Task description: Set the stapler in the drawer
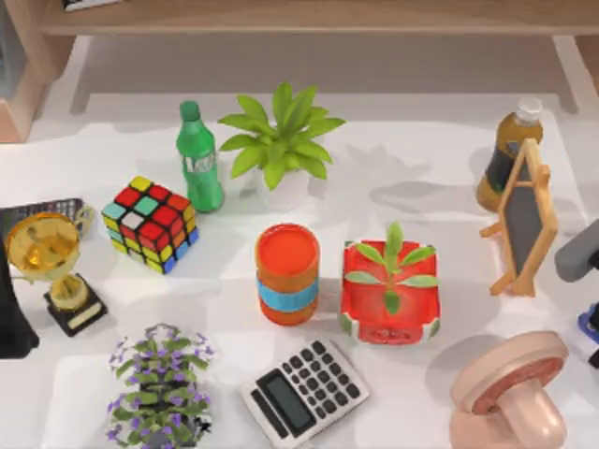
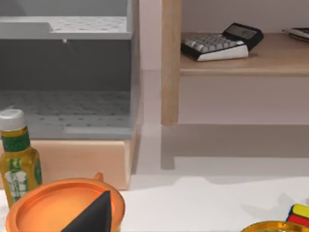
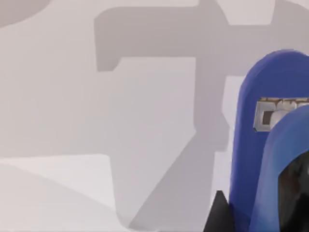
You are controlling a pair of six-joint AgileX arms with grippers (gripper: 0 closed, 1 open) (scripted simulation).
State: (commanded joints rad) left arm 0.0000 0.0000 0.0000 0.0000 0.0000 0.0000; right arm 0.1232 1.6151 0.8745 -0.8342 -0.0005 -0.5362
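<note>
Close by, right tool (image 3: pixel 227 212), stapler (image 3: pixel 256 145)

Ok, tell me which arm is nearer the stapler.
Right. The right arm is at the table's right edge, just above the stapler, which looms large and blue in its wrist view. The left arm is at the far left edge, beside the gold trophy.

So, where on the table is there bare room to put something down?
Bare patches: between the orange can and Rubik's cube; between the red planter and easel chalkboard. Crowded: the front edge, with purple flowers, calculator and pink mushroom object.
</note>
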